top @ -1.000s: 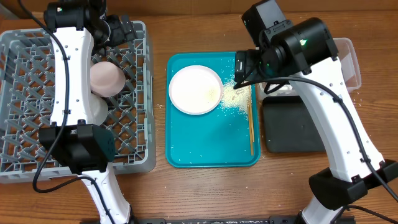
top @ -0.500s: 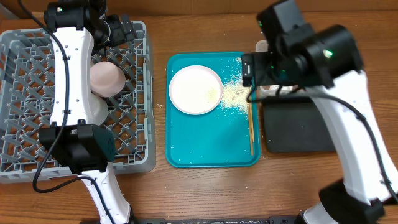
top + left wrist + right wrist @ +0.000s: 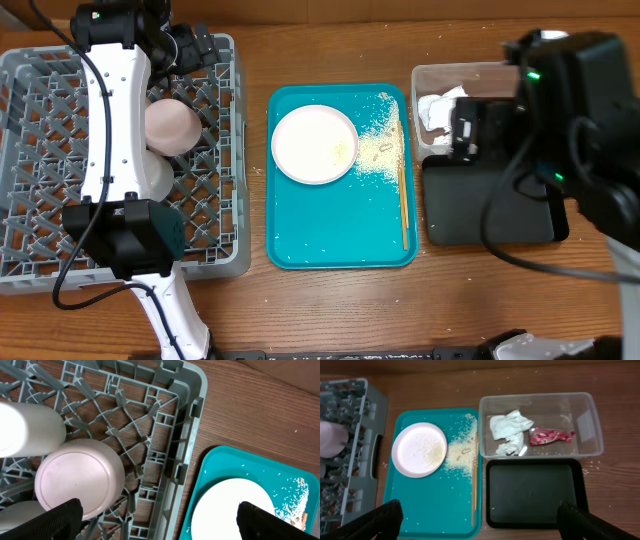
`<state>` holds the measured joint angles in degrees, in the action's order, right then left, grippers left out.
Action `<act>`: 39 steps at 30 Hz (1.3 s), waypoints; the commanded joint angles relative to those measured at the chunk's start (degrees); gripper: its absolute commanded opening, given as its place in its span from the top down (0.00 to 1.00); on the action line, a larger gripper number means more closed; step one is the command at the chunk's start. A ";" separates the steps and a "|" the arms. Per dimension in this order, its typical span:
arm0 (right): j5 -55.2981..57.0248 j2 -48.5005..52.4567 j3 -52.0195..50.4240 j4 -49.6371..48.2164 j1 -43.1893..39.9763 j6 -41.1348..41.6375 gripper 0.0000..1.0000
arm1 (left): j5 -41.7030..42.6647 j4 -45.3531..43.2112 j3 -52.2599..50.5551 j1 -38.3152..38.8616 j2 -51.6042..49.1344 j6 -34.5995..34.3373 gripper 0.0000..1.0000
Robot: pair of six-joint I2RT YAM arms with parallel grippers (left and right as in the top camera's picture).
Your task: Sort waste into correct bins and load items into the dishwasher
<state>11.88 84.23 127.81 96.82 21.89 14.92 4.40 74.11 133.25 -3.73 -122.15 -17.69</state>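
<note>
Desk inventory — left jaws and right jaws both wide, holding nothing.
Clear tub (image 3: 586, 420): crumpled napkin (image 3: 509, 427), red wrapper (image 3: 551, 436). Black tray (image 3: 535, 492) just beside it. Teal tray (image 3: 430, 505): white plate (image 3: 419, 450), rice grains (image 3: 461, 450), chopsticks (image 3: 474, 485). Grey rack (image 3: 192, 410) — pale bowl (image 3: 77, 477), white cup (image 3: 27, 427).

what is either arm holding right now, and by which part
Nothing: both jaws open and empty, left arm over the rack, right arm over the tub.

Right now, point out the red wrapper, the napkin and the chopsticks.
red wrapper (image 3: 551, 436), right wrist view, its middle
napkin (image 3: 509, 425), right wrist view, upper fold
chopsticks (image 3: 474, 484), right wrist view, mid shaft
</note>
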 commanded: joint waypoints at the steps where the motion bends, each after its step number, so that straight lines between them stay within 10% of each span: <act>1: 0.35 -4.09 -4.48 -2.03 -3.52 -0.83 0.00 | -0.52 0.00 1.38 0.39 2.21 -0.52 0.00; 23: -12.11 -59.10 -105.85 -84.80 -15.34 -3.41 0.00 | -0.52 0.00 1.38 0.39 2.21 -0.52 0.00; 39: -17.97 -77.09 -127.19 -99.82 -23.76 -3.41 0.00 | -0.52 0.00 1.38 0.39 2.21 -0.52 0.00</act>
<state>-4.82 9.32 2.17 -2.17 -0.58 11.94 4.21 74.11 133.29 -3.73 -122.15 -17.69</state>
